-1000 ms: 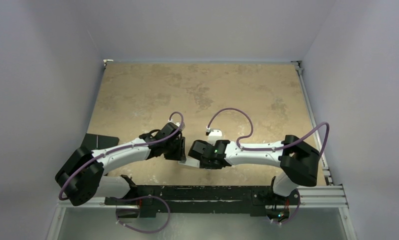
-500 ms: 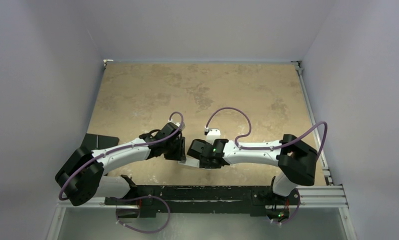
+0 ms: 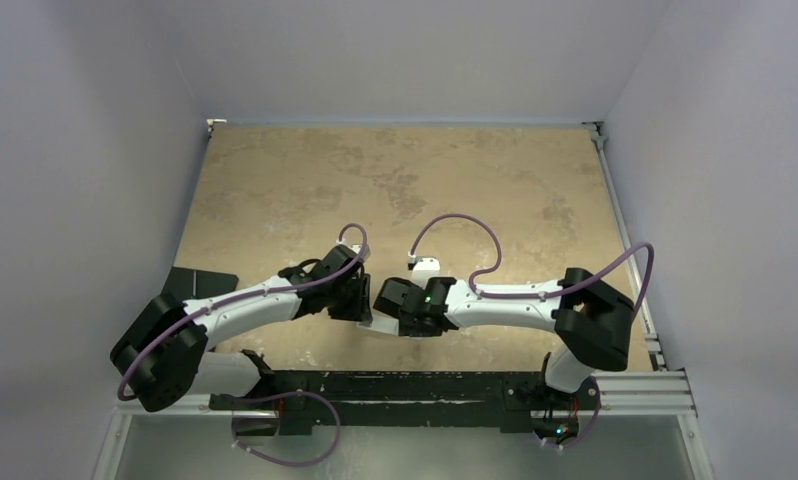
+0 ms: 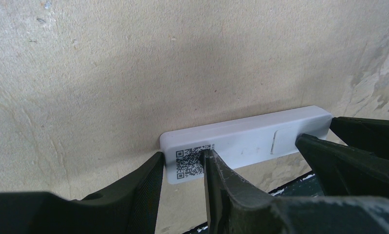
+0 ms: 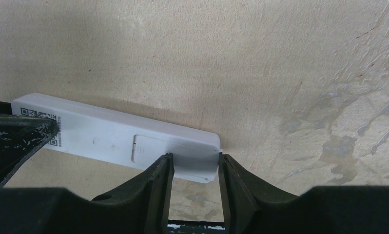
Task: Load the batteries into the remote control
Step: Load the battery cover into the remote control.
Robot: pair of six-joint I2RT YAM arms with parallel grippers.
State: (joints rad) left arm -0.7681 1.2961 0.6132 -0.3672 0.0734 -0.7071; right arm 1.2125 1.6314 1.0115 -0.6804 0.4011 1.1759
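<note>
The remote control (image 3: 373, 324) lies back up on the table between my two grippers. The left wrist view shows its white back (image 4: 251, 139) with the dark square label (image 4: 187, 163). My left gripper (image 4: 182, 155) straddles that label end. One finger sits off the end and the other rests on the label, jaws a little apart. My right gripper (image 5: 194, 156) straddles the other end. One finger rests on the battery cover (image 5: 153, 146) and the other is against the end, jaws apart. The cover is on. The batteries are out of view.
The beige table (image 3: 375, 180) stretches far beyond the arms. Its dark front rail (image 3: 405, 385) runs just in front of the remote, close to both grippers. A black flat panel (image 3: 200, 280) lies at the table's left edge. Grey walls enclose the sides and back.
My right gripper has edged slightly to the left, toward the left gripper. The left arm and the remote have not visibly moved.
</note>
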